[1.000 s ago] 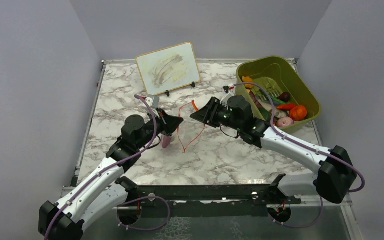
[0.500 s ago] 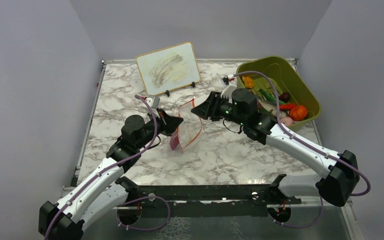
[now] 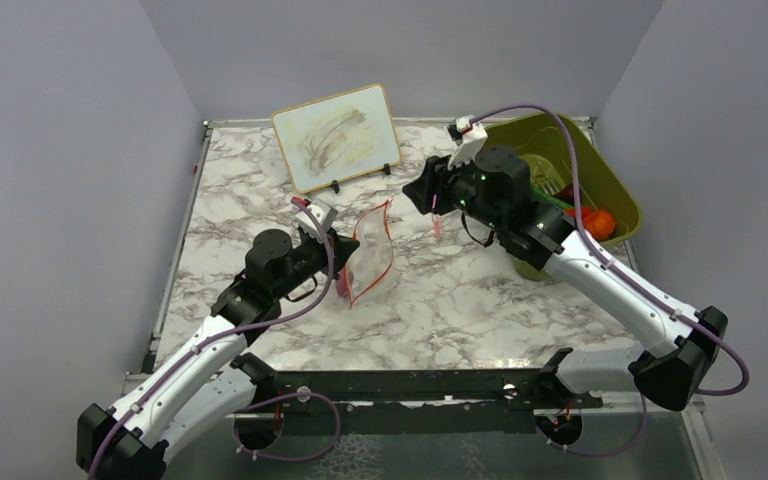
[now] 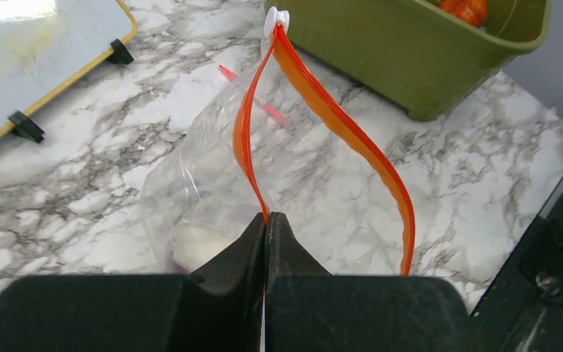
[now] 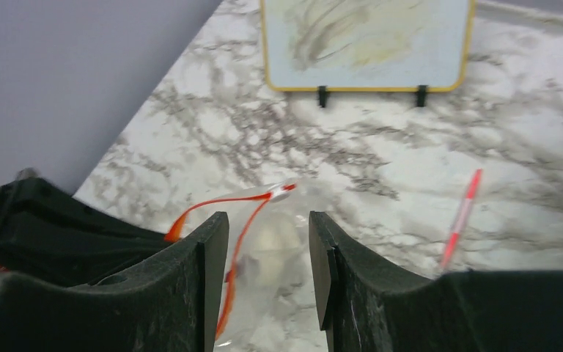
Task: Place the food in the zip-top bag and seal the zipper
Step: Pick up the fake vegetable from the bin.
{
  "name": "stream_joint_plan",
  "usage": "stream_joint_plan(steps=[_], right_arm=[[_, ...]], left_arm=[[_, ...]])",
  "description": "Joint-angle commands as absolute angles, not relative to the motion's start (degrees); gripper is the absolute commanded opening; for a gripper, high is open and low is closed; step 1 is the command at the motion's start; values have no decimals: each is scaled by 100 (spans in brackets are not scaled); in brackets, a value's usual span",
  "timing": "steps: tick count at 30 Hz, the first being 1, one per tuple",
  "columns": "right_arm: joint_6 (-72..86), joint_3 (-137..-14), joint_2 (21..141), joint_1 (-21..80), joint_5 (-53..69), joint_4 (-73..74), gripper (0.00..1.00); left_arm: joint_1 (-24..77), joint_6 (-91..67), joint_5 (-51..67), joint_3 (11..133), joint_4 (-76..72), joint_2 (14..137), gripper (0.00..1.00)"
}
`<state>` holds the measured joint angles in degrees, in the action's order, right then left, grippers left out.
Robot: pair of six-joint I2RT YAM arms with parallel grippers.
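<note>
The clear zip-top bag hangs on the table, mouth open, its red-orange zipper in two parted strips joined at a white slider. My left gripper is shut on the near zipper strip. A pale food piece and a dark purplish bit lie inside the bag. My right gripper is open and empty, raised above and to the right of the bag. More food, including an orange ball, lies in the olive-green bin.
A red-pink pen-like stick lies on the table between the bag and the bin, and shows in the right wrist view. A yellow-framed whiteboard stands at the back. The bin wall is close beyond the bag.
My right gripper has drawn back from the bag's mouth, up and toward the bin, empty. The bag mouth has narrowed. My left gripper has kept its hold and shifted slightly.
</note>
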<state>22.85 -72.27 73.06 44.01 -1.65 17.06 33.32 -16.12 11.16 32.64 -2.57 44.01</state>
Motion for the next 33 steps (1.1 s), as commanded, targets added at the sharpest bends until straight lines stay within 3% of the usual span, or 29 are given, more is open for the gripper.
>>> stream_joint_plan(steps=[1,10,16,19,33], right_arm=[[1313,-7608,7467,4032,-1079,2327,45],[720,-7924,8036,2352,-907,2694,45],[688,-8140,8424,1738,-1612,3071,45],[967,-8381,8743,1566,-2309,3412,48],[1691,-8198,9343,648,-2592,4773,65]], left_arm=[[3317,-342,1247,3580,-7,4202,0],[3316,26,1178,2876,-353,3638,0],[3329,21,1173,2848,-356,3593,0],[3331,56,1154,2846,-345,3587,0],[3348,19,1093,2828,-334,3511,0]])
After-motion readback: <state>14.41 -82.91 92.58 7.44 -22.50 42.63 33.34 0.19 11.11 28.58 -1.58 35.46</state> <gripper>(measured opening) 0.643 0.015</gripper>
